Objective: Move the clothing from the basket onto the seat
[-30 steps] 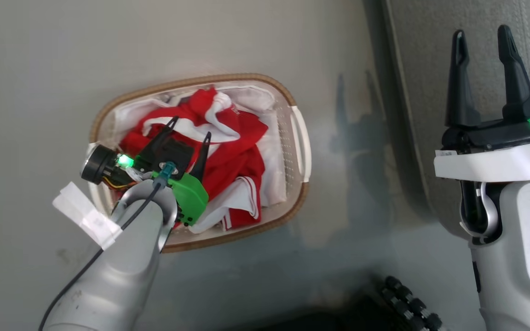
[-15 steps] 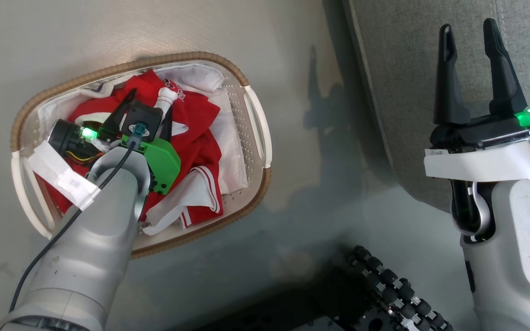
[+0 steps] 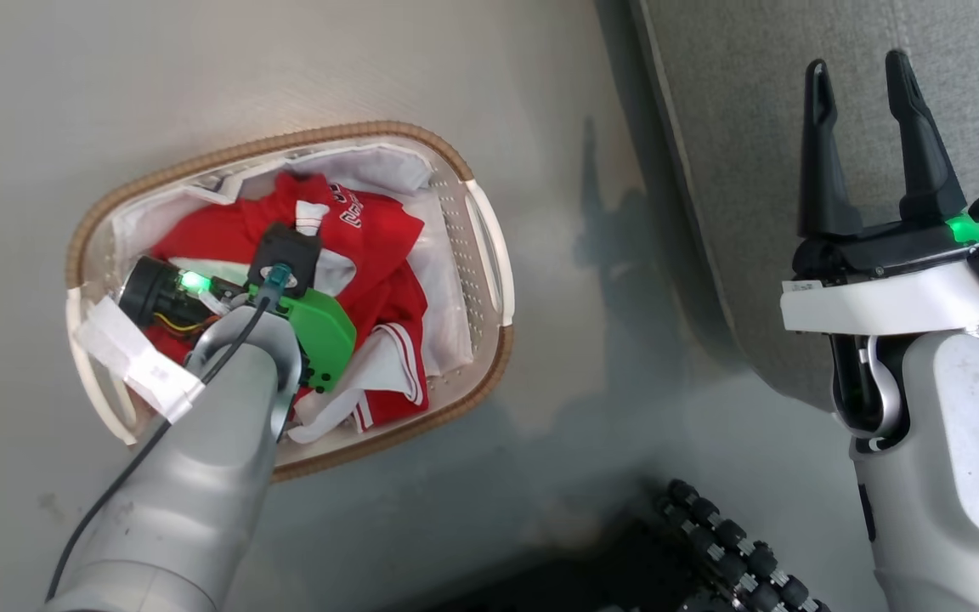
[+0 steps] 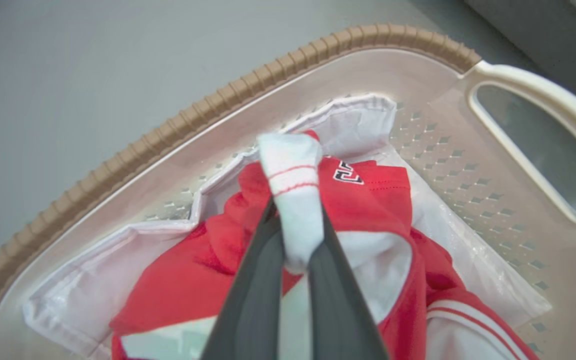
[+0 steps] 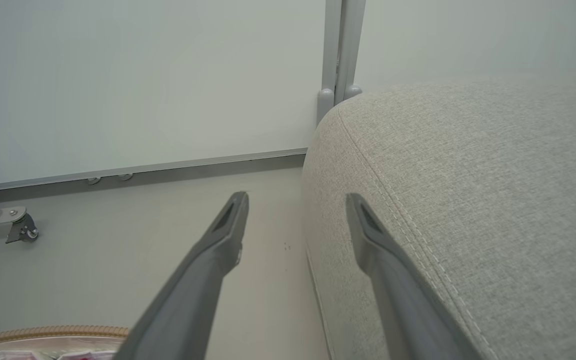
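Observation:
The cream basket (image 3: 489,263) with its brown rim (image 4: 178,130) stands on the floor and holds the red and white clothing (image 3: 379,255). My left gripper (image 4: 295,240) is down inside the basket, shut on a white cuff with red stripes (image 4: 293,170) that belongs to the clothing (image 4: 368,195). In the head view its wrist (image 3: 285,255) hides the fingers. My right gripper (image 3: 859,85) hangs open over the edge of the grey seat (image 3: 753,102), with nothing between its fingers (image 5: 228,235). The seat (image 5: 468,175) lies to the right of the basket.
A white fabric liner (image 4: 353,120) lines the basket under the clothing. A wall and a grey post (image 5: 340,55) stand behind the seat. A small caster bracket (image 5: 18,227) sits by the wall. My wheeled base (image 3: 727,544) shows at the bottom.
My left gripper has gone from open to shut, pinching the white cuff of the clothing. The head camera shifted, so the whole picture moved. The right gripper stays open.

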{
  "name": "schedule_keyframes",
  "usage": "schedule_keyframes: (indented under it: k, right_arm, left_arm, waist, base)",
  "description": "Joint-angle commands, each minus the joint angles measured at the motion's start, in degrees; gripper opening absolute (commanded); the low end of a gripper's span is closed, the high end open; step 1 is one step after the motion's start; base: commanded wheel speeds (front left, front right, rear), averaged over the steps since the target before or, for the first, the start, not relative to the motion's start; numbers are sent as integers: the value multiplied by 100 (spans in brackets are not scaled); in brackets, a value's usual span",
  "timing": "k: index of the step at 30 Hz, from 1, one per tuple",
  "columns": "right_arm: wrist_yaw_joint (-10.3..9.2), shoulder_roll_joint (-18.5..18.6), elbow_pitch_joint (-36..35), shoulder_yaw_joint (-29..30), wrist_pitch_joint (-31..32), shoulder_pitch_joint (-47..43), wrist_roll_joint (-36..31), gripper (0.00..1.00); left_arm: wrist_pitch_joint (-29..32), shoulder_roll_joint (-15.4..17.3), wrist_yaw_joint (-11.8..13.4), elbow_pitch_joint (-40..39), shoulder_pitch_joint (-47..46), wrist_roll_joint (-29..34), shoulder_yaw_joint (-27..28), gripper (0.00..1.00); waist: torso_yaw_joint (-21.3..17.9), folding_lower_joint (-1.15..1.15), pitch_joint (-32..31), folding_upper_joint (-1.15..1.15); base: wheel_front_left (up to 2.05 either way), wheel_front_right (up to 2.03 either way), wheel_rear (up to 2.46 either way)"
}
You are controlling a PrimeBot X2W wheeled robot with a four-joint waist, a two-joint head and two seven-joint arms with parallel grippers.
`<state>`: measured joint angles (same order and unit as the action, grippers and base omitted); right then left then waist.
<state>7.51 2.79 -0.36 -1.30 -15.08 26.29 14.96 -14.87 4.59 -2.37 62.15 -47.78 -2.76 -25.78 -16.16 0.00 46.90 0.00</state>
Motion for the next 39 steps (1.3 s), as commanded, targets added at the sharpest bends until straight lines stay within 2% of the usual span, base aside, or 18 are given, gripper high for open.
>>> schedule_keyframes:
  k: [1, 14, 21, 30, 39]
  right_arm:
    - [-3, 19, 55, 39, -14, -103, -59, 100]
    - [-4, 24, 606, 308, -13, -819, -529, 100]
    - [-4, 24, 865, 301, -14, -1353, -678, 100]
    - [-4, 23, 1050, 215, -14, -1862, -769, 100]
    - [-4, 22, 1070, -49, -13, -1826, -848, 100]
  left_arm:
    - [-34, -12, -36, -190, 145, -37, -6, 0]
    - [-29, 61, -322, -1932, 1406, -377, -12, 0]
    - [-30, 314, -459, -2560, 1754, -392, -232, 0]
    - [7, 672, -507, -3142, 1296, -402, -788, 0]
    - [510, 869, -510, -3827, 420, -1238, -1300, 0]
  waist:
    - [227, 0, -388, 0]
    - [1000, 0, -2154, 0]
    - [1281, 0, -3201, 0]
    - [1482, 0, -4143, 0]
    - [1502, 0, -4511, 0]
  base:
    - [0, 0, 0]
    - [0, 0, 0]
    - [0, 0, 0]
    - [0, 0, 0]
    - [0, 0, 0]
